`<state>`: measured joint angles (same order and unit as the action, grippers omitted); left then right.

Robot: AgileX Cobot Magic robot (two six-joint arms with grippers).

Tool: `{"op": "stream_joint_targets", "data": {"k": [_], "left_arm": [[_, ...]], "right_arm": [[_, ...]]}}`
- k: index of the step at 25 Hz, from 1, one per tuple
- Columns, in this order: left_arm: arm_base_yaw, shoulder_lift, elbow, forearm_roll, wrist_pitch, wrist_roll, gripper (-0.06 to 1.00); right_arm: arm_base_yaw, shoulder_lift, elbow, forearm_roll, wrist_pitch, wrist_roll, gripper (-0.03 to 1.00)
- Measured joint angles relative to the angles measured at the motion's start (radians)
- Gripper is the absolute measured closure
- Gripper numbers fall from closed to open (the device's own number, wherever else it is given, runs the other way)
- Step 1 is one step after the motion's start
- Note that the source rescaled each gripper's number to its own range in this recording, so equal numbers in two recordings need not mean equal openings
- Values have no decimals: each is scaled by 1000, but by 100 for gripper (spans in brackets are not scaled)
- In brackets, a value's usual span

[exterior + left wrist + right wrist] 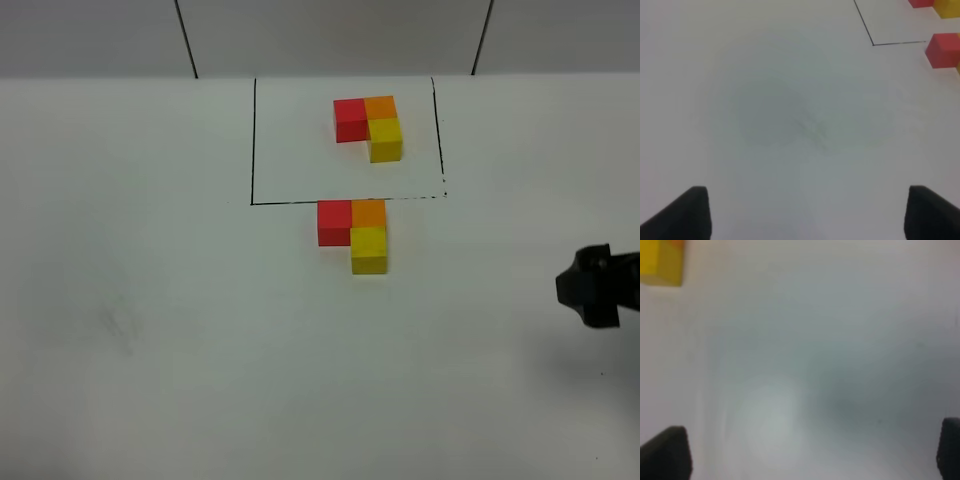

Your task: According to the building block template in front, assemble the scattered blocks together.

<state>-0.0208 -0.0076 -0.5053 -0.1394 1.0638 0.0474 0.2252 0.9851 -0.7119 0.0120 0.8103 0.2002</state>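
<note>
On the white table (150, 300) a thin black drawn rectangle (253, 140) frames the building block template (368, 126): a red cube and an orange cube side by side, with a yellow cube joined on the near side of the orange one, making an L. Just outside the frame's near line sit the scattered blocks, now pushed together into the same shape. The red block (334, 221) touches the orange block (368, 213), and the yellow block (369, 250) sits against the orange one's near face. The red and orange pair lie right at the drawn line. The right gripper (597, 286) shows as a dark shape at the right edge of the table, well apart from the blocks; its wrist camera shows both fingertips (665, 455) spread wide with nothing between them and only a corner of a yellow cube far off. The left gripper (807, 212) is out of the overhead view; its own camera shows its fingers parted over bare table, holding nothing.
</note>
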Motion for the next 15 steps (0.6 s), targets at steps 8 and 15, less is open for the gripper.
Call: {"op": "stream_joint_targets", "data": {"k": [8, 15], "left_arm": [[0, 0, 0, 0, 0, -1, 27], [0, 0, 0, 0, 0, -1, 27]], "right_arm": [[24, -415, 132, 1, 170, 14, -3], [92, -720, 174, 4, 216, -19, -3]]}}
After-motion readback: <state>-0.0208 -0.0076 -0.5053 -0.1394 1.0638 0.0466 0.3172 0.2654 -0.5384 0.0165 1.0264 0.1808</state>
